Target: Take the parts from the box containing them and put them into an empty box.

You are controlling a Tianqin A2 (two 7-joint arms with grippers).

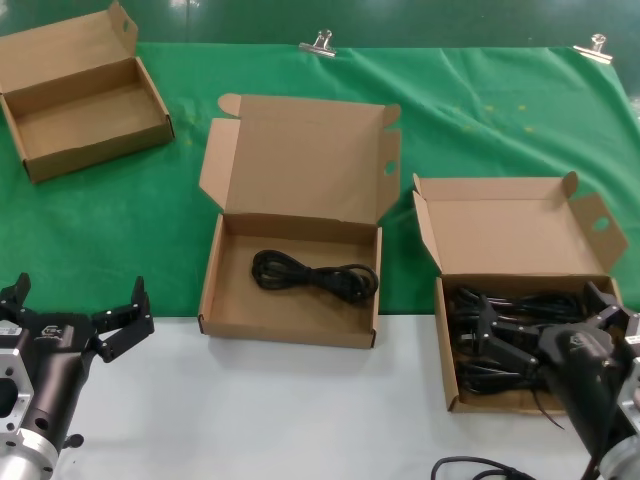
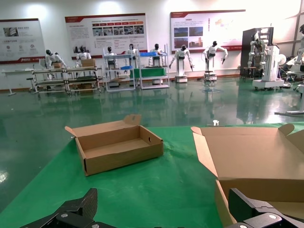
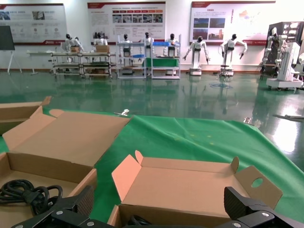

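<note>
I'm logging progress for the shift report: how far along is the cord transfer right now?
Done: one cord lies in the large middle box. In hand: nothing visibly gripped; the right gripper, fingers open, hangs over the source box, where several cords remain. The left gripper waits open near the table's front edge. Left: most of the pile.

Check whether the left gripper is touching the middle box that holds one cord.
Apart. The head view shows the left gripper over bare white table, a clear gap from the middle box.
</note>
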